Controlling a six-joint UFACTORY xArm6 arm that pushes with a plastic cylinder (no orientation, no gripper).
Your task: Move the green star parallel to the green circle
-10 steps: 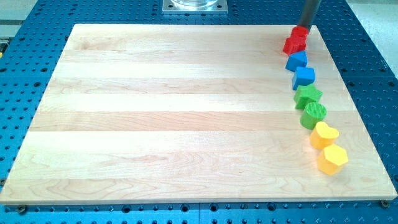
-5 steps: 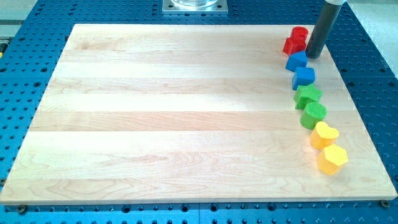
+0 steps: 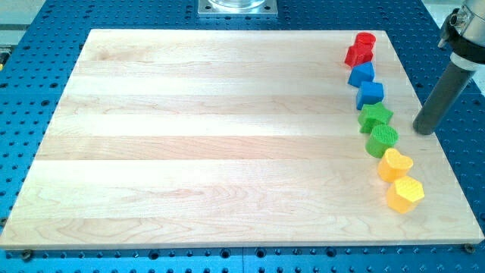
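Tip (image 3: 423,132) right of green star (image 3: 375,117)

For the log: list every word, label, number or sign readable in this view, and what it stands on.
None: no readable text shows on the wooden board, on any coloured block such as the green star or green circle, on the rod above my tip, or on the blue perforated table.

Wood board (image 3: 212,152); 8 blocks, view's right

My tip (image 3: 423,132) is down (rod leaning toward view's top-right).
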